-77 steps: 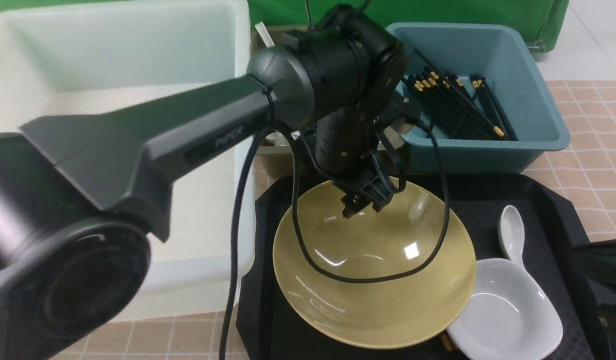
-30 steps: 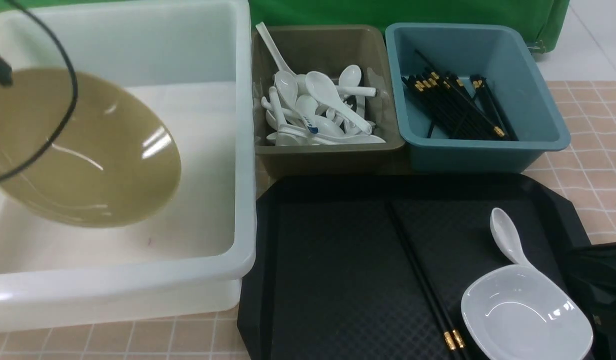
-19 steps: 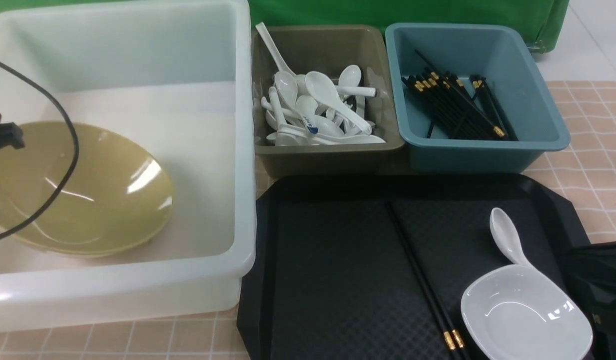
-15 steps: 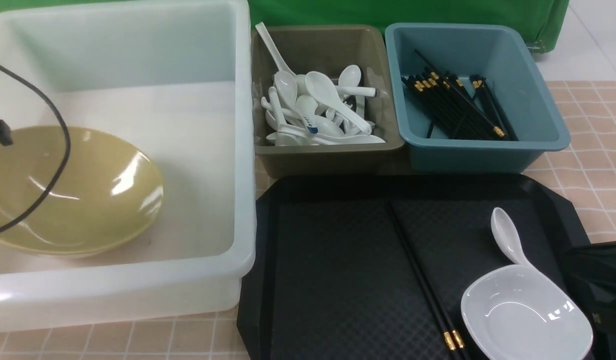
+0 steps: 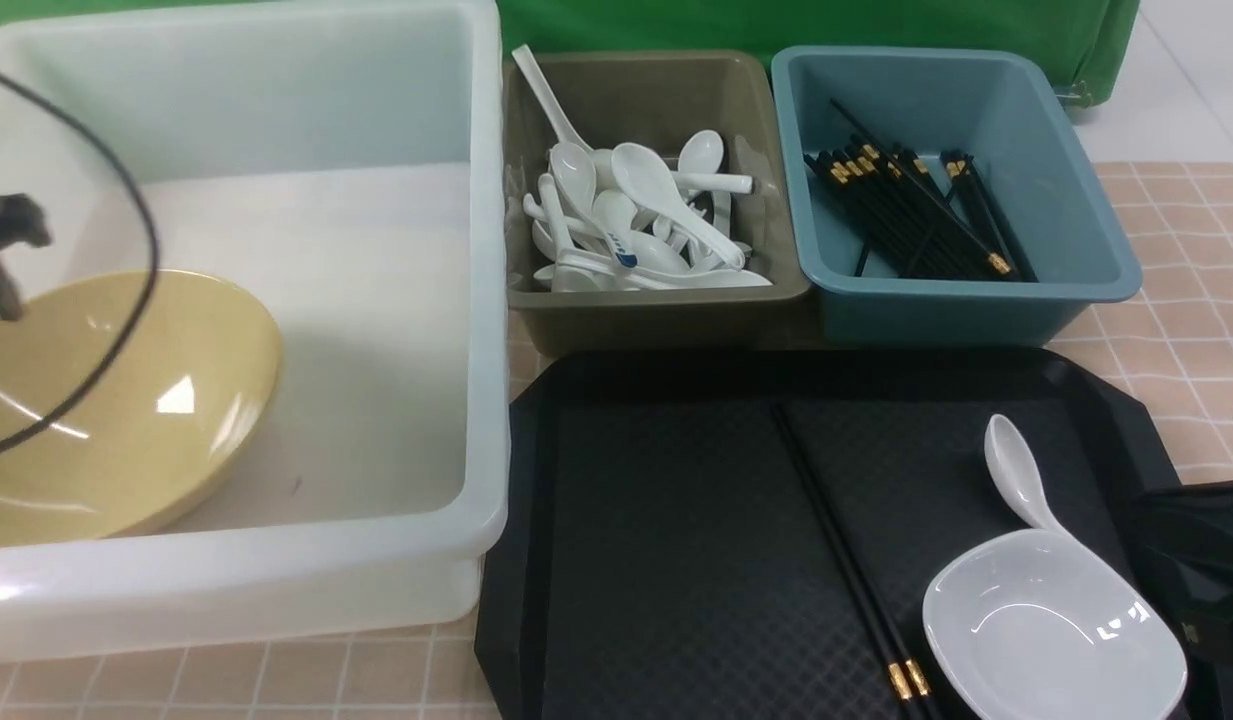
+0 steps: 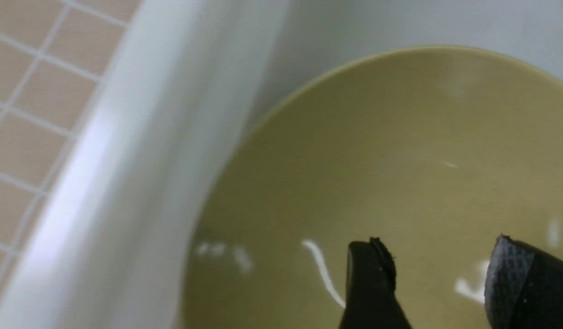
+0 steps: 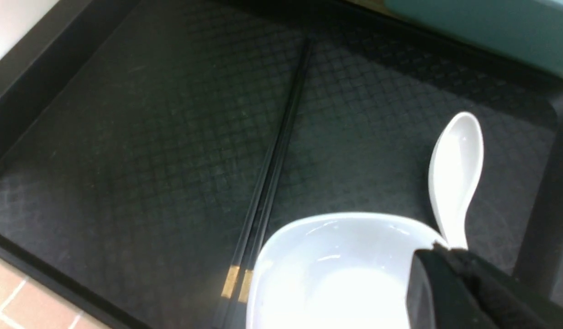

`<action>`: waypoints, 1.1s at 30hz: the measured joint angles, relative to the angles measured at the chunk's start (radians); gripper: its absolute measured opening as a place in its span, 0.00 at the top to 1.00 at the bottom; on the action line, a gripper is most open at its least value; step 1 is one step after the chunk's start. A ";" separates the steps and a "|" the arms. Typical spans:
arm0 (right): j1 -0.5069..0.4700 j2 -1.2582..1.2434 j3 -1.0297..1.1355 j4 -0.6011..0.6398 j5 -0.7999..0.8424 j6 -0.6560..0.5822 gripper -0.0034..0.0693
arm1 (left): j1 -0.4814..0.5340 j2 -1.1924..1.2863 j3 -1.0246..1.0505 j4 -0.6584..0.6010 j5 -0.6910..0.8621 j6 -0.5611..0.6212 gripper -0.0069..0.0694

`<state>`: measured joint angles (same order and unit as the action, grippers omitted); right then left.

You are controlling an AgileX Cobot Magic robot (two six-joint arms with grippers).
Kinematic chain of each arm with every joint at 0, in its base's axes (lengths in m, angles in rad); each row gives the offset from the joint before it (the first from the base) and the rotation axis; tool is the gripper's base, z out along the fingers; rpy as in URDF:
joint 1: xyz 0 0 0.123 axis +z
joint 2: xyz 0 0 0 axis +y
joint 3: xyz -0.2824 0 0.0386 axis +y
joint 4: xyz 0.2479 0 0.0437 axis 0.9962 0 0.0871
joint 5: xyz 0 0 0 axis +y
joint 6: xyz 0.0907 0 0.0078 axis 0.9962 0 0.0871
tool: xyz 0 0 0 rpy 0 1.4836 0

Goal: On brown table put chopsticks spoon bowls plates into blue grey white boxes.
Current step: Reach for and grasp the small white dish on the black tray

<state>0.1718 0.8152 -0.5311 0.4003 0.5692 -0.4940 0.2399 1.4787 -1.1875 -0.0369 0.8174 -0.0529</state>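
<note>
The mustard bowl (image 5: 106, 410) now lies inside the white tub (image 5: 276, 570), freed moments ago by the left gripper (image 6: 439, 256), jaws parted above it (right gripper (image 7: 445, 269) stays clenched). 1 spoon (image 5: 1016, 470), 2 chopsticks (image 5: 836, 540), 1 white bowl (image 5: 1051, 625) await on the tray (image 5: 676, 520).

No lettering, brand, number or sign could be read in any of the three views. The only printed mark was a small blue patch on one white spoon (image 5: 624, 260) lying in the heap inside the olive-grey bin (image 5: 666, 322). It was too small and blurred to make out as letters or a logo.
</note>
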 joint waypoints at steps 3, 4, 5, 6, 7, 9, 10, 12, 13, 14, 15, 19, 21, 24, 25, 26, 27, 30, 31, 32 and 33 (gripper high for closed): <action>0.000 0.000 0.000 0.000 -0.004 0.000 0.89 | -0.021 0.056 0.000 -0.093 0.000 0.086 0.69; 0.000 0.000 0.001 0.000 -0.004 0.000 0.89 | -0.022 0.082 0.000 -0.102 -0.001 0.092 0.73; 0.000 0.000 0.001 0.000 -0.004 0.000 0.89 | -0.022 0.107 0.000 -0.101 -0.001 0.092 0.76; 0.000 0.000 0.001 0.000 -0.004 0.001 0.89 | -0.019 0.131 0.000 -0.090 -0.001 0.085 0.79; 0.000 0.000 0.001 0.000 -0.004 0.001 0.89 | -0.015 0.156 0.000 -0.070 -0.001 0.063 0.80; 0.000 0.000 0.001 0.000 -0.004 0.001 0.89 | -0.007 0.180 0.000 -0.019 -0.001 0.021 0.82; 0.000 0.000 0.002 0.000 -0.004 0.001 0.89 | -0.001 0.188 0.000 0.021 -0.001 -0.004 0.82; 0.000 0.000 0.003 0.000 -0.004 0.001 0.89 | 0.007 0.198 0.000 0.064 -0.001 -0.043 0.83; 0.000 0.000 0.006 0.000 -0.004 0.001 0.89 | 0.015 0.202 0.000 0.117 -0.001 -0.077 0.83; 0.000 0.000 0.008 0.000 -0.004 0.001 0.89 | 0.027 0.204 0.000 0.170 -0.001 -0.126 0.83; 0.000 0.000 0.009 0.000 -0.004 0.001 0.89 | 0.034 0.204 0.000 0.212 -0.001 -0.173 0.83; 0.000 0.000 0.013 0.000 -0.008 0.000 0.89 | 0.043 0.190 0.000 0.261 -0.026 -0.259 0.83; 0.000 0.000 0.026 0.001 -0.024 -0.014 0.88 | 0.040 0.165 0.001 0.253 -0.055 -0.282 0.83; 0.000 0.002 0.048 0.001 -0.041 -0.031 0.85 | 0.021 0.100 0.016 0.232 -0.117 -0.287 0.83; 0.000 0.007 0.055 0.001 -0.046 -0.033 0.83 | 0.007 0.066 0.027 0.218 -0.148 -0.288 0.83; 0.000 0.018 0.063 0.001 -0.050 -0.033 0.78 | -0.035 -0.017 0.057 0.196 -0.220 -0.280 0.83; 0.000 0.034 0.065 0.001 -0.054 -0.033 0.73 | -0.077 -0.076 0.085 0.177 -0.274 -0.272 0.83; 0.000 0.065 0.067 0.000 -0.057 -0.033 0.64 | -0.157 -0.209 0.144 0.140 -0.346 -0.241 0.83; 0.000 0.092 0.068 -0.007 -0.059 -0.033 0.56 | -0.226 -0.301 0.184 0.119 -0.380 -0.215 0.83; 0.000 0.120 0.068 -0.020 -0.060 -0.030 0.51 | -0.277 -0.368 0.221 0.108 -0.393 -0.194 0.83; 0.000 0.125 0.066 -0.022 -0.060 -0.028 0.50 | -0.286 -0.368 0.227 0.106 -0.394 -0.194 0.83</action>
<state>0.1718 0.9400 -0.4648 0.3781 0.5096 -0.5218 -0.0459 1.1102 -0.9601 0.0694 0.4238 -0.2465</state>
